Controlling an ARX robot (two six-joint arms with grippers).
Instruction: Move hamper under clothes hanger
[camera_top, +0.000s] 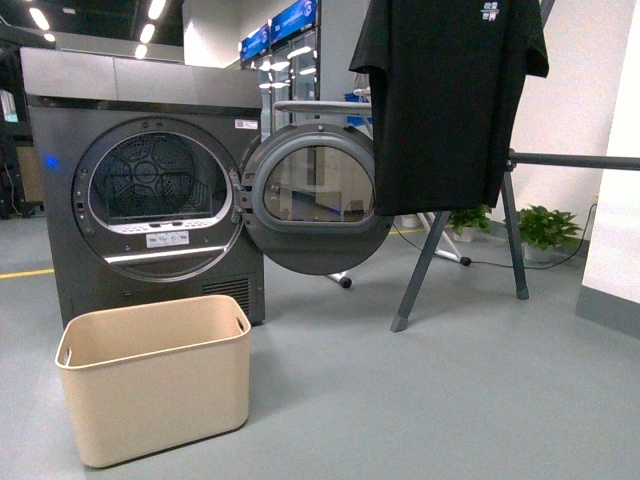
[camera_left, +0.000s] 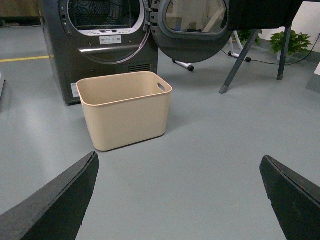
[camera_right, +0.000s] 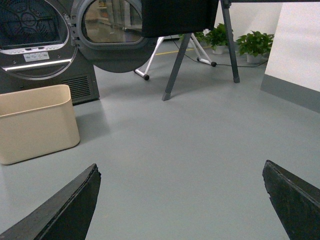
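The hamper (camera_top: 155, 385) stands upright on the grey floor (camera_top: 420, 400), just in front of the dryer (camera_top: 50, 230), at the left of the front view. The clothes hanger (camera_top: 422, 262) stands well apart from it, further right and further back, on slanted legs, and a black T-shirt (camera_top: 445, 100) hangs from it. The round dryer door (camera_top: 315, 200) is swung open toward the hanger, and its edge comes near the shirt. The door hangs above the floor, between the hamper and the nearest leg of the hanger. Below the door a white leg with a small black wheel (camera_top: 345, 282) shows. 2 potted plants (camera_top: 548, 228) stand by the wall behind the hanger. The left gripper (camera_left: 179, 156) is spread wide with nothing between its 2 fingers, and it faces the hamper. The right gripper (camera_right: 181, 164) is also spread wide and holds nothing; the hamper and the legs of the hanger both show ahead of it
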